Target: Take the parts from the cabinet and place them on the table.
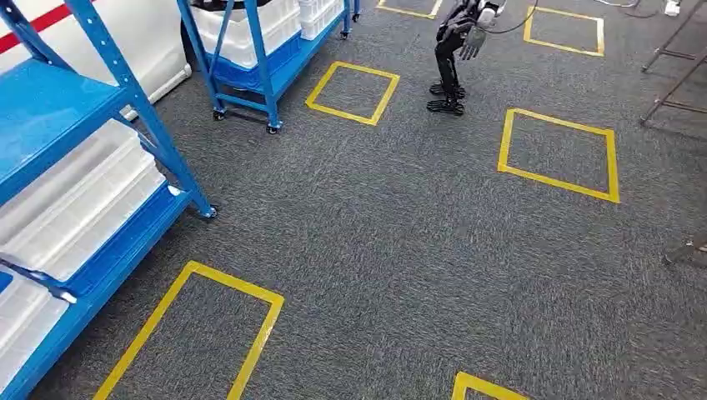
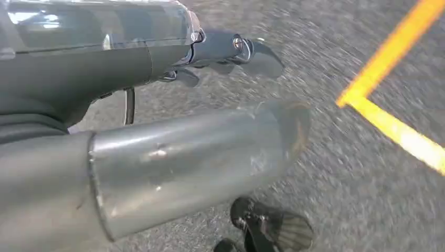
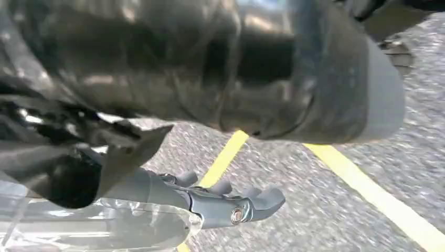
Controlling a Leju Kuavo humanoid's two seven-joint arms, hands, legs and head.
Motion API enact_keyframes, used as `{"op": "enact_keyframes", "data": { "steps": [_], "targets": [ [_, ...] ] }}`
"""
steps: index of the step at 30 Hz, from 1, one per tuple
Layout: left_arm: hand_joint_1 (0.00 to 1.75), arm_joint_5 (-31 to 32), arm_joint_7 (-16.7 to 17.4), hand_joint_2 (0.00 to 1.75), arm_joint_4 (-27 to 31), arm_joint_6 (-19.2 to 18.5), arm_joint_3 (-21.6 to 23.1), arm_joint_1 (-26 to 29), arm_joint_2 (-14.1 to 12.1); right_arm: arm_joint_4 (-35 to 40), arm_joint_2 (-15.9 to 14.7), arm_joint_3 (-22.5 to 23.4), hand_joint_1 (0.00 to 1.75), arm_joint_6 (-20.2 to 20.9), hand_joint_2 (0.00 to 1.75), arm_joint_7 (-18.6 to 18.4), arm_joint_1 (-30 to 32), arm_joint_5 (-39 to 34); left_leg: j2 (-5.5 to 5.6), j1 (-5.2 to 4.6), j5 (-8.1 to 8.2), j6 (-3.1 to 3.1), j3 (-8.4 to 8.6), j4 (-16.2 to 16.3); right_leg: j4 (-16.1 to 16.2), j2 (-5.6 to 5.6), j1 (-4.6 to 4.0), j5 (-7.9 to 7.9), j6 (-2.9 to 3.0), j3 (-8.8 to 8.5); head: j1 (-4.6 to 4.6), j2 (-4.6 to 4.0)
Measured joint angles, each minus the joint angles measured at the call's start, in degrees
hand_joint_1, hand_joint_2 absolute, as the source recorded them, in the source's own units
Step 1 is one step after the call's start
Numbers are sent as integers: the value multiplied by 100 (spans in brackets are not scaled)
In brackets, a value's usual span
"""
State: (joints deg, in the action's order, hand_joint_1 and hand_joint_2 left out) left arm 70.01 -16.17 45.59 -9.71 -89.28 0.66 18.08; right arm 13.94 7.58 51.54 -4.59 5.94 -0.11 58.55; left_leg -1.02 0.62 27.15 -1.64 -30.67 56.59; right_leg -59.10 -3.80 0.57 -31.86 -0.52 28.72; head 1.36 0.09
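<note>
A blue shelf cabinet (image 1: pixel 158 137) stands at the left in the head view, with white bins (image 1: pixel 79 208) on its shelves; what the bins hold is hidden. My left hand (image 2: pixel 225 50) hangs over the grey carpet with its fingers stretched out and apart, holding nothing. My right hand (image 3: pixel 225 202) also hangs above the carpet, fingers loosely spread and empty, near a yellow floor line (image 3: pixel 223 157).
A second blue wheeled rack (image 1: pixel 250 58) with white bins stands at the back. Yellow taped squares (image 1: pixel 559 154) mark the grey carpet. Another humanoid robot (image 1: pixel 454 58) stands far ahead. Metal frame legs (image 1: pixel 671 79) are at the right edge.
</note>
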Motion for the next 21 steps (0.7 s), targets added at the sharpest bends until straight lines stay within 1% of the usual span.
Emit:
{"op": "enact_keyframes", "data": {
  "steps": [1, 2, 3, 4, 5, 6, 7, 8, 9, 10, 11, 12, 13, 14, 15, 16, 17, 18, 19, 20, 21],
  "targets": [
    [0, -27, 35, 0, 49, 0, -11, -5, 15, 0, 0, 0, 0, 0, 0, 18, 7, 13, 45, 0, -16, -50, -9, 2, -319, 224, 15, -216, -4, 150, -4, 0],
    [0, -48, 55, 0, 79, 0, -13, -14, 28, 0, 0, 0, 0, -4, 0, 18, 14, 33, 103, -4, -23, -62, -21, 4, -784, 323, 21, -463, -13, 377, -2, 0],
    [0, -59, 46, 0, 97, 7, -13, -24, 39, -2, 2, -2, 0, -22, 0, 15, 18, 63, 175, -13, -25, -77, -29, 4, -1292, 359, 20, -668, -25, 634, -2, 0],
    [0, -77, -16, 0, 97, 22, -18, -29, 39, -18, 2, -2, 0, -28, 0, -4, 17, 83, 264, -17, -24, -77, -30, 7, -1658, 368, 20, -748, -32, 836, -2, 0],
    [0, -81, -145, 0, 90, 62, -24, -30, 30, -33, 4, -4, 0, -44, 0, -61, 15, 116, 348, -19, -24, -76, -20, 8, -1730, 369, 22, -661, -32, 907, -2, 0],
    [0, -99, -314, 0, 36, 137, -26, -42, -24, -44, 7, -4, 0, -85, 0, -133, 11, 153, 436, -19, -23, -74, -3, 10, -1510, 373, 23, -434, -23, 839, -2, 0],
    [0, -103, -441, 0, -69, 222, -26, -70, -77, -57, 9, -4, 0, -122, 0, -183, 7, 173, 523, -18, -19, -68, 16, 10, -1097, 388, 26, -148, -7, 673, -2, 0],
    [0, -107, -564, 0, -197, 315, -29, -100, -149, -68, 9, -4, 0, -142, 0, -247, 6, 204, 611, -16, -8, -52, 36, 16, -576, 469, 31, 150, 16, 451, -2, 0],
    [0, -114, -772, 0, -394, 453, -29, -136, -254, -83, 11, -9, 0, -151, 0, -334, 16, 261, 677, -6, 3, -32, 18, 27, -103, 789, 47, 362, 36, 269, -2, 0],
    [0, -114, -943, 0, -610, 549, -24, -200, -382, -114, 13, -11, 0, -151, 0, -393, 12, 289, 747, -50, 31, 18, -19, 102, 37, 994, 59, 306, 47, 251, -4, 2],
    [0, -114, -1036, 0, -768, 603, -15, -237, -472, -125, 22, -13, 0, -153, 0, -421, -11, 311, 817, -19, 12, 60, -50, 87, 12, 876, 42, 312, 55, 264, -2, 0],
    [0, -114, -1065, 0, -876, 625, -11, -258, -542, -129, 35, -17, 0, -153, 0, -437, -34, 322, 869, -11, 10, 106, -86, 72, 5, 840, 16, 304, 82, 259, -4, 0],
    [0, -116, -1103, 0, -987, 649, -9, -266, -613, -131, 41, -17, 0, -149, 0, -454, -52, 328, 933, 3, -2, 155, -83, 53, 8, 781, 0, 306, 119, 247, -2, 0],
    [0, -142, -1219, 0, -1087, 662, -9, -266, -697, -138, 54, -17, 0, -110, 0, -489, -58, 332, 969, 3, 3, 197, -85, 59, 70, 704, 51, 338, 171, 230, -2, 0],
    [0, -162, -1365, 0, -1220, 669, -2, -278, -750, -142, 57, -17, 0, -87, 0, -562, -62, 335, 646, 5, 83, 202, -103, 173, 106, 618, 54, 355, 211, 205, -4, 0],
    [0, -162, -1529, 0, -1384, 682, 19, -313, -822, -153, 65, -15, 0, -83, 0, -609, -45, 333, 347, -10, 276, 229, -237, 427, 118, 547, 44, 354, 265, 199, -4, 0],
    [0, -153, -1646, 0, -1524, 698, 64, -379, -892, -160, 72, -15, 0, -83, 0, -658, -20, 332, 224, 1, 523, 262, -459, 860, 115, 434, 29, 346, 278, 205, -7, 0],
    [0, -125, -1734, 0, -1692, 754, 116, -438, -966, -170, 96, -13, 0, -79, 0, -693, 0, 335, 177, 17, 745, 290, -701, 1341, 111, 315, 10, 334, 291, 208, -4, 0],
    [0, -79, -1744, 0, -1821, 798, 157, -484, -1012, -175, 109, -13, 0, -76, 0, -723, 4, 343, 155, 24, 868, 311, -883, 1712, 108, 212, 1, 326, 301, 213, -4, 0],
    [0, -25, -1738, 0, -1957, 852, 216, -498, -1075, -177, 114, -13, 0, -68, 0, -760, 2, 356, 140, 24, 861, 323, -952, 1867, 105, 135, -3, 318, 298, 212, -4, 0],
    [0, 39, -1722, 0, -2068, 901, 271, -502, -1095, -179, 125, -13, 0, -68, 0, -760, 2, 357, 130, 26, 716, 329, -875, 1732, 102, 60, -3, 305, 295, 203, -4, 0]
  ]
}}
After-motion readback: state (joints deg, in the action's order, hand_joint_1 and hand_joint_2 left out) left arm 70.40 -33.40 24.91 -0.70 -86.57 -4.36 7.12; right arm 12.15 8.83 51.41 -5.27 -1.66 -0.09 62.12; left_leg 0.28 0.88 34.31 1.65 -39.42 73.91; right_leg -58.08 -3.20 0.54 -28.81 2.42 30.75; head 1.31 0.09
